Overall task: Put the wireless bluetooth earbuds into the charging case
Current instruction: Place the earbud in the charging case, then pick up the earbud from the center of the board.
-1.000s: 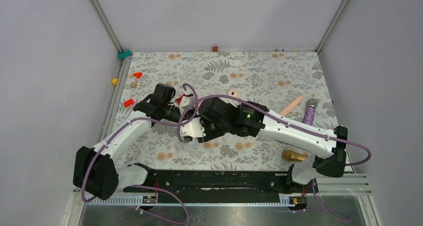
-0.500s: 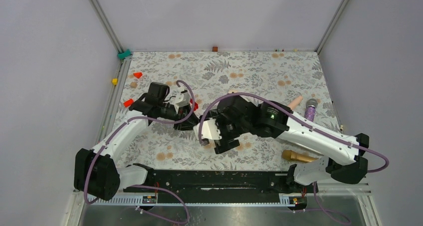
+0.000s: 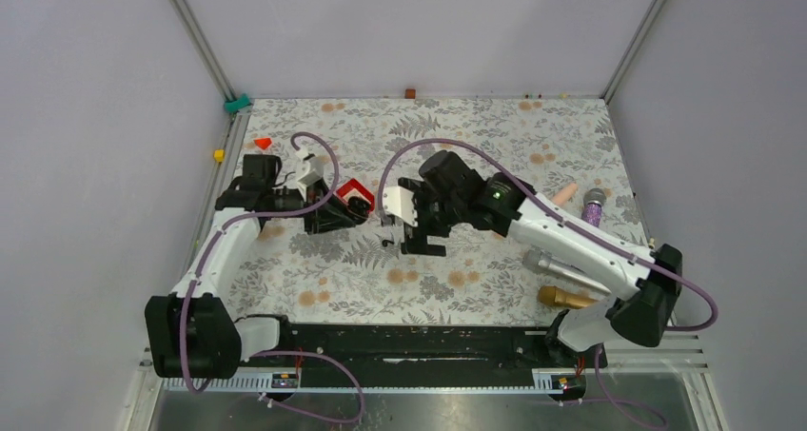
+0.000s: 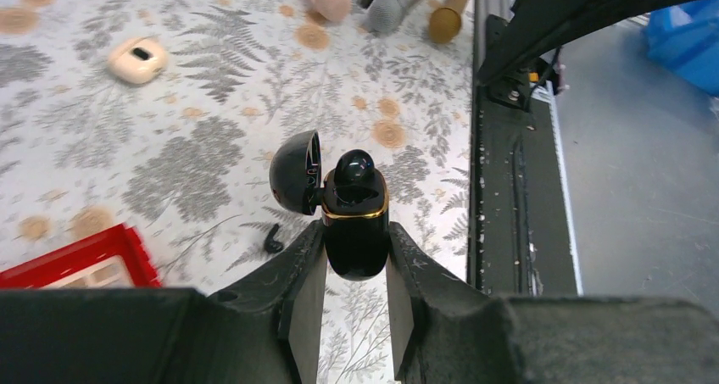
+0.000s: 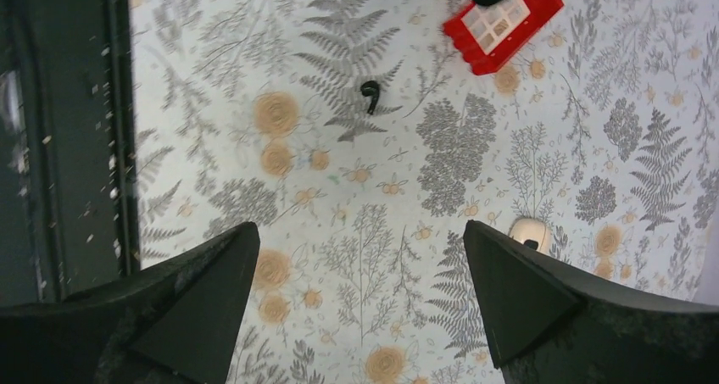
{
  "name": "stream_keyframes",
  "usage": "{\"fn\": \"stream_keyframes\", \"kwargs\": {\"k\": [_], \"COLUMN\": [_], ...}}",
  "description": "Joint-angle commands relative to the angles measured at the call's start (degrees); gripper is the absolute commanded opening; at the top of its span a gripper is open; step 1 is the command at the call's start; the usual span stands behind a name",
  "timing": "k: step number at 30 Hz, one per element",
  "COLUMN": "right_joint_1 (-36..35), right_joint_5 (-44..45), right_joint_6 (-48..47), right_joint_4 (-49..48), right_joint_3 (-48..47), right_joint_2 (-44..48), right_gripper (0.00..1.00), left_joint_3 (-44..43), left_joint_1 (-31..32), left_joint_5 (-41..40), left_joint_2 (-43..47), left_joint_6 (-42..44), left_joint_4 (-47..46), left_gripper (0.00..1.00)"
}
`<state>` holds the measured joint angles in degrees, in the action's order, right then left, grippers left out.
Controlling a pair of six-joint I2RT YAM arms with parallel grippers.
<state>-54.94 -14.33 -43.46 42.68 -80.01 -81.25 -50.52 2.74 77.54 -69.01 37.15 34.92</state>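
Note:
In the left wrist view my left gripper (image 4: 356,236) is shut on the glossy black charging case (image 4: 356,248), which has a gold rim. Its lid (image 4: 294,173) hangs open to the left. One earbud (image 4: 354,165) sits in the case's mouth. A second earbud (image 4: 272,238) lies on the floral mat just left of the case. The right wrist view shows that loose earbud (image 5: 370,95) ahead of my right gripper (image 5: 359,226), which is wide open, holds nothing and hangs above the mat. From above, the left gripper (image 3: 352,215) and right gripper (image 3: 407,229) are a short way apart.
A red box (image 3: 354,195) lies beside the left gripper. A cream earbud case (image 4: 137,59) rests further out on the mat. Several microphones (image 3: 561,264) lie at the right near the right arm. Small coloured blocks (image 3: 262,143) sit by the left wall.
My right gripper has opened wide and drawn away from the case. My left arm has swung left with the case, exposing the red box.

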Motion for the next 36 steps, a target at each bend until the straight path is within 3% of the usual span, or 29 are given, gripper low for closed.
{"fn": "stream_keyframes", "kwargs": {"k": [1,7,10,16,29,36], "right_joint_1": [2.03,0.62,-1.83,-6.74,-9.33,-10.03], "right_joint_5": [-0.78,6.15,11.29,21.19,37.51,40.22], "right_joint_6": [3.77,8.70,9.61,11.24,21.79,24.02], "right_joint_4": [-9.57,-20.04,-21.74,-21.82,-7.93,-4.05], "right_joint_3": [0.40,3.49,3.09,-1.43,-24.54,-25.22], "right_joint_2": [-5.04,-10.71,-14.14,-24.44,-46.94,-49.71], "right_gripper": [0.97,0.92,0.91,0.90,0.81,0.77], "left_joint_3": [-6.28,-11.62,-13.24,-13.02,-9.75,-8.84], "left_joint_1": [-6.83,-20.45,-28.11,-36.12,-36.52,-36.50], "left_joint_5": [5.86,9.44,11.95,15.70,14.96,15.35], "left_joint_2": [1.68,-1.71,-6.23,-11.24,-6.29,-5.84], "left_joint_6": [11.61,37.39,57.35,57.05,60.85,61.77], "left_joint_4": [12.35,39.41,56.56,57.39,57.52,57.50], "left_gripper": [0.00,0.00,0.00,0.00,0.00,0.00]}}
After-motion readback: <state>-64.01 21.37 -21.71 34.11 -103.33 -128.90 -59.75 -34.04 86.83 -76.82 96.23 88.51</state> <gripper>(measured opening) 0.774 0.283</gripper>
